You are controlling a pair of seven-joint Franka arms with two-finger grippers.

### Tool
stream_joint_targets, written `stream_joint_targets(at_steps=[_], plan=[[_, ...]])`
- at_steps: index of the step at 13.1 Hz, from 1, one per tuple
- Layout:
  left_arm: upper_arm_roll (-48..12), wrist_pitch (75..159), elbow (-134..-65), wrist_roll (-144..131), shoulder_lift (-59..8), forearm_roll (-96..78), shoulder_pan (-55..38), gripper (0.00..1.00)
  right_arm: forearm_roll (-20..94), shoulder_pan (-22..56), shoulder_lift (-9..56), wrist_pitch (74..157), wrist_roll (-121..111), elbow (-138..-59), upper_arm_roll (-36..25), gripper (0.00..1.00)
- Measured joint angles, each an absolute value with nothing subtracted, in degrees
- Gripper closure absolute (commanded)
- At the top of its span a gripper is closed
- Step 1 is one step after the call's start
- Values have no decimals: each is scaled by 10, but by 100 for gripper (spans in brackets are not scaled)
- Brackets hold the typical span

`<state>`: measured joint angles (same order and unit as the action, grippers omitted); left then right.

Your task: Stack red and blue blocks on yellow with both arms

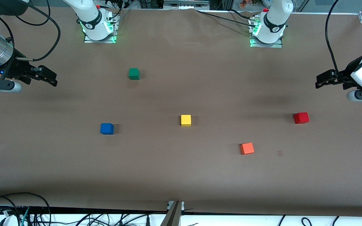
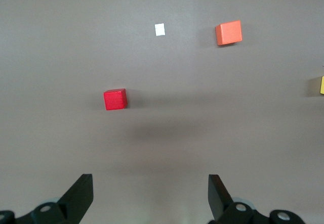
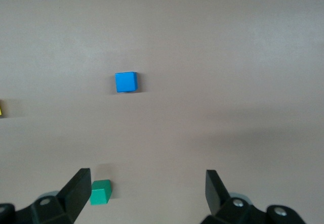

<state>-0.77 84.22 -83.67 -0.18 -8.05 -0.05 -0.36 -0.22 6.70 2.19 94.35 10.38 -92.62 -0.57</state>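
The yellow cube [image 1: 186, 120] sits mid-table. The blue cube [image 1: 106, 128] lies toward the right arm's end, a little nearer the front camera; it also shows in the right wrist view [image 3: 125, 82]. The red cube [image 1: 301, 118] lies toward the left arm's end and shows in the left wrist view [image 2: 115, 99]. My left gripper [image 1: 320, 81] hangs open and empty above the table at the left arm's end; its jaws stand wide apart [image 2: 150, 191]. My right gripper [image 1: 52, 79] hangs open and empty at the right arm's end [image 3: 147, 188].
A green cube [image 1: 134, 73] sits near the right arm's base, also in the right wrist view [image 3: 100, 192]. An orange cube [image 1: 247, 148] lies between yellow and red, nearer the front camera [image 2: 229, 33]. A small paper patch [image 1: 280, 153] lies beside it. Cables run along the table's front edge.
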Motion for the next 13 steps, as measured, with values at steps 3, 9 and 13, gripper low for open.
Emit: stream_joint_targets(at_steps=[3,9,13], plan=[[-8,842,-836,-2,-81,0,-4,0,-2,67,22,943,104,-926,-6,0],[-6,842,-836,-2,-90,0,-2,0,-2,67,22,943,104,-926,-6,0],[-1,848,-825,-1,-122,0,29,0,-2,67,22,943,104,-926,-6,0]])
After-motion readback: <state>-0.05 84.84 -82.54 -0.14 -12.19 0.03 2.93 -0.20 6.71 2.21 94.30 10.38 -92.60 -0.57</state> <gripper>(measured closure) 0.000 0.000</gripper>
